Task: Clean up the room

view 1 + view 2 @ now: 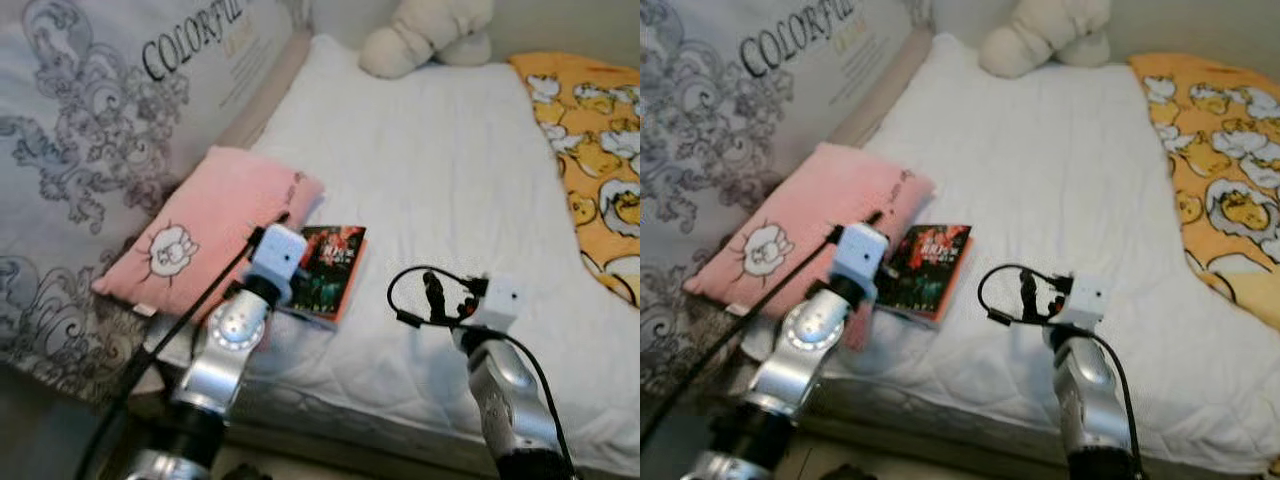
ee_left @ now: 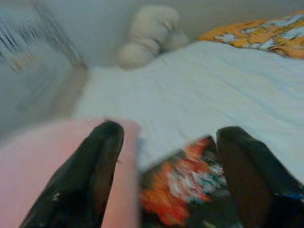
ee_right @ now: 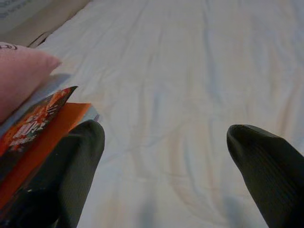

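Left end effector [image 2: 164, 180] open over book [image 1: 328, 268], right end effector [image 3: 166, 175] open, "COLORFUL" bedding [image 1: 90, 110].

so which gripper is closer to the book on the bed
Left. The left gripper hangs right over the book, open fingers straddling its near end beside the pink pillow. The right gripper is off to the book's right over the white bedding.

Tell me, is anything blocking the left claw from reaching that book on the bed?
Nothing visible does. The left gripper, fingers open, hangs right at the book, which lies flat on the white bed. The pink pillow sits just beside the book, close to one finger.
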Controlling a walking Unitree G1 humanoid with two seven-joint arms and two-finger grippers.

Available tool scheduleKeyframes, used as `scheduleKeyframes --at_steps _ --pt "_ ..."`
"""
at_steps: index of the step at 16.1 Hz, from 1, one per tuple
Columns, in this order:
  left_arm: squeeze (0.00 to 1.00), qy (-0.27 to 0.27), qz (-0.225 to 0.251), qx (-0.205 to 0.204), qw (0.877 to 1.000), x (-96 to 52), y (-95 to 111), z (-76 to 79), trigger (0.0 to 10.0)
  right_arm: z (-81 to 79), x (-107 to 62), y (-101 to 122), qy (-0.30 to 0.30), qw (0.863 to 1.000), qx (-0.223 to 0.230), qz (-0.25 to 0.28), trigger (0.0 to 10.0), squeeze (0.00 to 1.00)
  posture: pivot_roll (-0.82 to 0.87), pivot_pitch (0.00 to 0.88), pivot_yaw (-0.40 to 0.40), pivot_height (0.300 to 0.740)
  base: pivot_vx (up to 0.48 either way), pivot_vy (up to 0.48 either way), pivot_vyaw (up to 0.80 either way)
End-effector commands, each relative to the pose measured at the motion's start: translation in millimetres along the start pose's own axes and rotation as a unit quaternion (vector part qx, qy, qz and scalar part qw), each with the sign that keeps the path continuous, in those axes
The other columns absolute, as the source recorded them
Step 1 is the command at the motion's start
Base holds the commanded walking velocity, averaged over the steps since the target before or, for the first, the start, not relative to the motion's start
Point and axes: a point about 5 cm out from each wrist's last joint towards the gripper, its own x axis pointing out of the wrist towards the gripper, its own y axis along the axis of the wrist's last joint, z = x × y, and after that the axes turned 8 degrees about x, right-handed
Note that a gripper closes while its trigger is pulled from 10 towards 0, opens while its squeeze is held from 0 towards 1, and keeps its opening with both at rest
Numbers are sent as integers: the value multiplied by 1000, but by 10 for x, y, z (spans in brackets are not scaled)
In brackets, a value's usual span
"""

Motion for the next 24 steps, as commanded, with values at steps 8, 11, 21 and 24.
scheduleKeyframes --at_steps 8,11,21,24 --pt "1000 -5 16 56 998 -194 54 -8 10000 257 -264 -411 -14 997 -39 -70 10000 0 119 0 -72 732 0 0 0" --pt "0 -28 -44 -12 999 -285 -92 63 10000 120 -50 -282 -23 997 42 -61 10000 0 153 0 -75 732 0 0 0" --pt "0 14 -245 -440 864 -351 -679 364 10000 609 -697 -369 -82 981 -167 -52 10000 0 41 0 -69 732 0 0 0" --pt "0 17 -253 -461 850 -276 -693 486 10000 577 -784 -376 -78 981 -171 -47 10000 0 10 0 -62 732 0 0 0"
